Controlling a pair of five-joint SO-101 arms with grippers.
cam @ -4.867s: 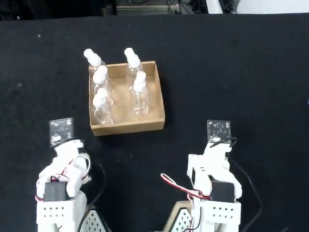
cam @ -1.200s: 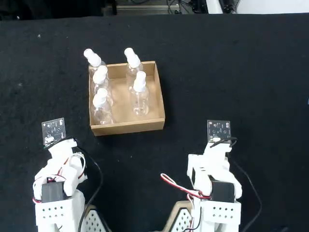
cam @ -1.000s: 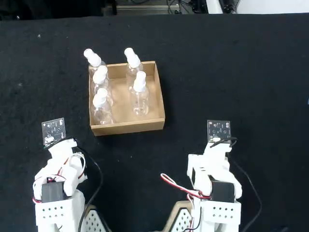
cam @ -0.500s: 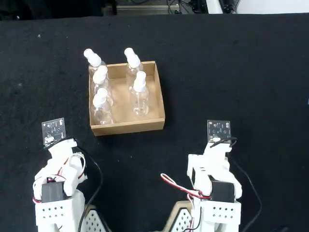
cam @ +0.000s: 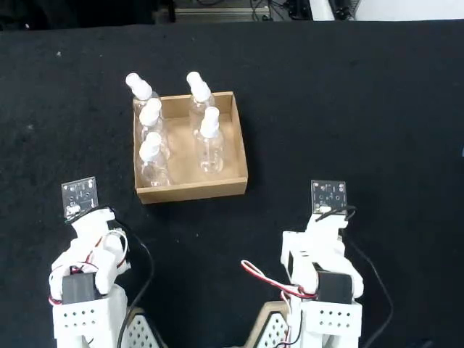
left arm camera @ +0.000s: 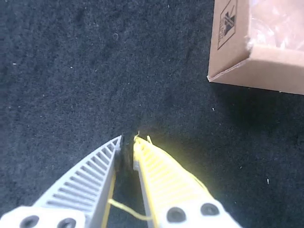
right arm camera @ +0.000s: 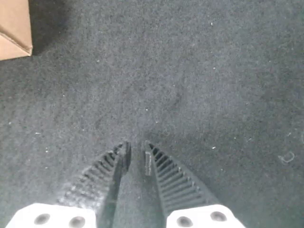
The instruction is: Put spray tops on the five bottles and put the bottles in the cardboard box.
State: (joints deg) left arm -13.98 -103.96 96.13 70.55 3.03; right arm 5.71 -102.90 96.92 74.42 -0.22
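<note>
The cardboard box (cam: 238,156) sits left of the table's middle. Several clear bottles stand upright in it, each with a white spray top: a row along the left wall (cam: 150,152) and two toward the right (cam: 209,138). My left arm (cam: 90,243) is drawn back near the front edge, to the front left of the box. My left gripper (left arm camera: 127,140) is shut and empty over bare cloth, with a box corner (left arm camera: 256,57) beyond it. My right arm (cam: 322,243) rests to the front right. My right gripper (right arm camera: 135,148) is shut and empty, and the box's corner (right arm camera: 13,28) lies far off.
A black cloth (cam: 348,109) covers the whole table, with wide free room to the right of the box and between the arms. Red and black cables (cam: 264,279) run by the right arm's base.
Since 4.9 s ago my left arm has swung slightly to the left, away from the box. Over the last second it has stayed still.
</note>
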